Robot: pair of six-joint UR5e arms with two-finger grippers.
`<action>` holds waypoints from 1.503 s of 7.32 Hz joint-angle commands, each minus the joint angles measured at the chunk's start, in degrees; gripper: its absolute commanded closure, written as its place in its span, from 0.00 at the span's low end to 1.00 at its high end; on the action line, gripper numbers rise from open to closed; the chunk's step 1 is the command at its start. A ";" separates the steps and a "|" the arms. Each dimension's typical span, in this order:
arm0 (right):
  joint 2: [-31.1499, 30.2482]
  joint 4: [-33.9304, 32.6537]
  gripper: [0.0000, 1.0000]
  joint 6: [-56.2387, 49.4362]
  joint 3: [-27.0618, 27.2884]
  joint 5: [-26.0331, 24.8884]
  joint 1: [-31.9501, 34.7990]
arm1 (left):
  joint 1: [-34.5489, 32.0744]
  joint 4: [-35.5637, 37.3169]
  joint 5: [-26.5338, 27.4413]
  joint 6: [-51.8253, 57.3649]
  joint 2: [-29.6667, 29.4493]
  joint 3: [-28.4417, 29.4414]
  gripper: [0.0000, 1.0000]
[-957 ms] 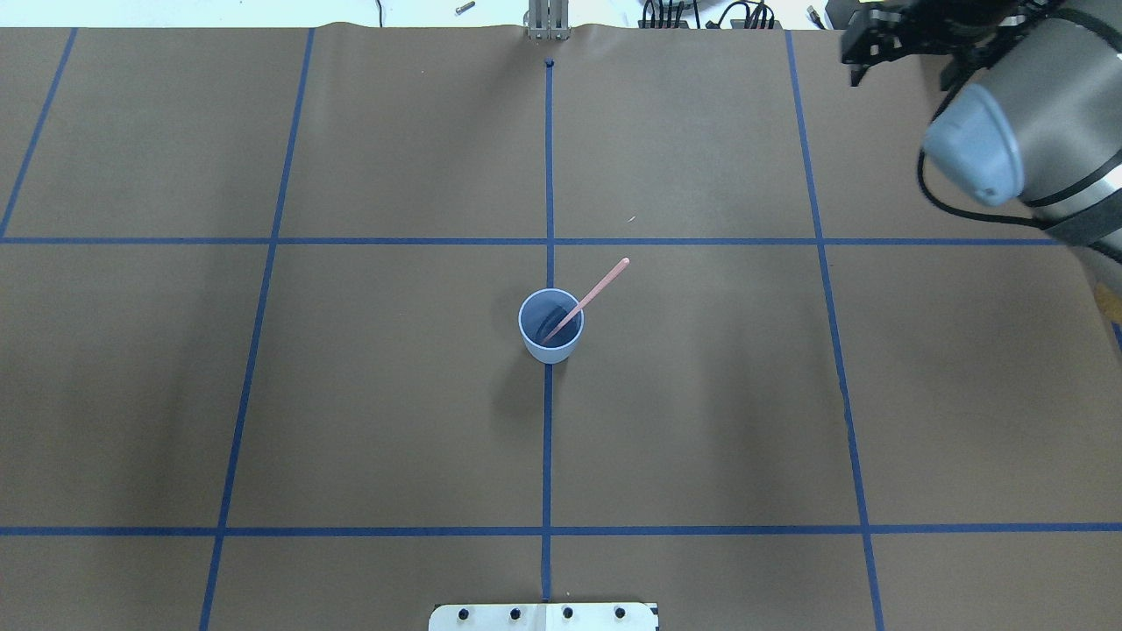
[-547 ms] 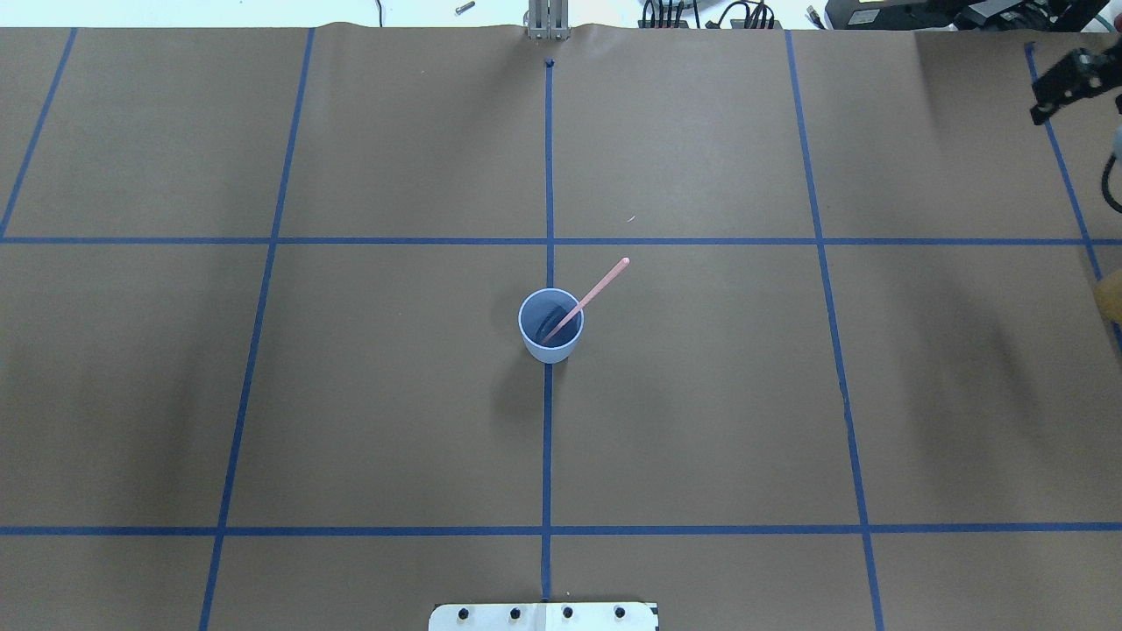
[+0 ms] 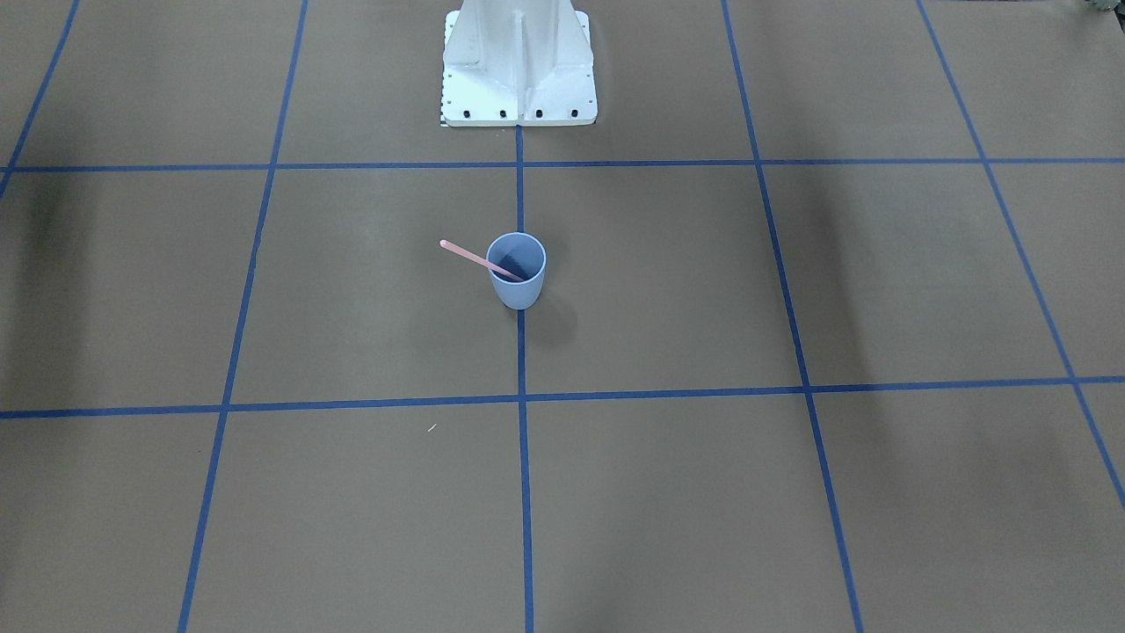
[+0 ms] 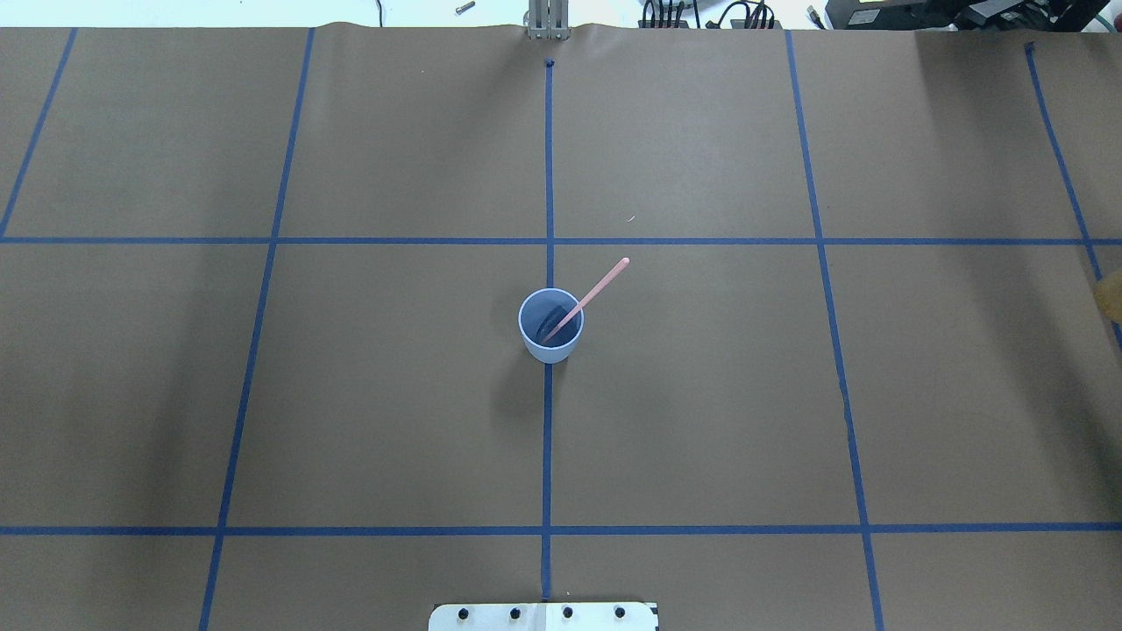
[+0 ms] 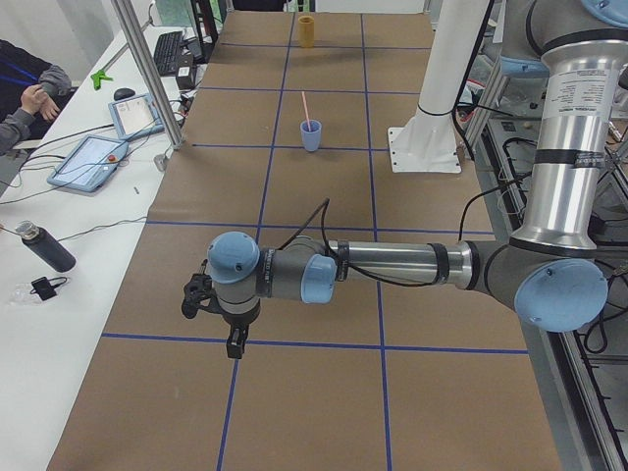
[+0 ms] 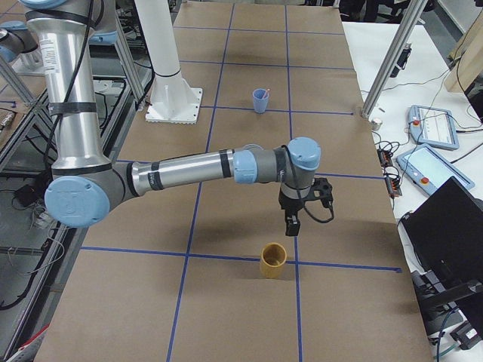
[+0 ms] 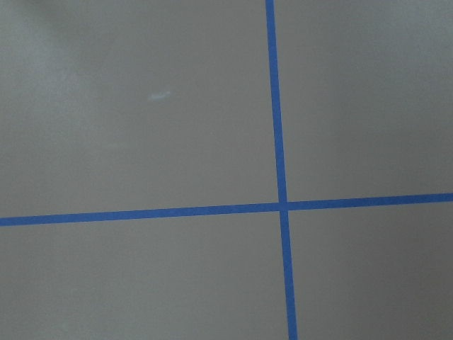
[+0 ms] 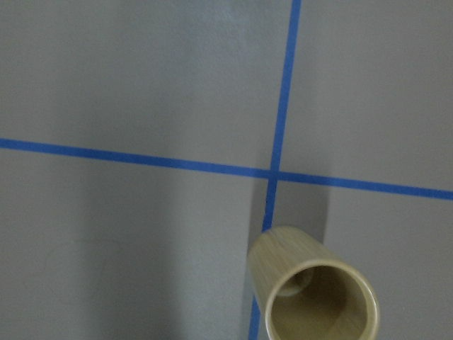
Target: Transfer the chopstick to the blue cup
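Overhead exterior, chopstick (image 4: 598,287) in blue cup (image 4: 550,352), right claw (image 6: 291,226) near tan cup (image 6: 273,261), left claw (image 5: 235,343) afar, apertures unclear.

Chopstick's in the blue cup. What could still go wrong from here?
1. The chopstick leans far over the rim of the blue cup, much of it outside; a bump might tip the cup or flick the stick out.
2. The right hand hangs close to the tan cup; its next move could knock that over.
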 commanded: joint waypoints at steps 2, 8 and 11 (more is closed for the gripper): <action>-5.41 5.69 0.00 0.38 -0.13 0.13 0.41 | -0.08 -2.15 -4.66 -0.09 1.60 -0.53 0.01; -5.23 5.78 0.00 0.38 -0.39 0.39 0.41 | -0.08 -1.88 -3.97 -0.26 1.60 -0.45 0.01; -5.23 5.87 0.00 0.38 -0.22 0.48 0.41 | -0.08 -1.88 -3.97 -0.26 1.69 -0.45 0.01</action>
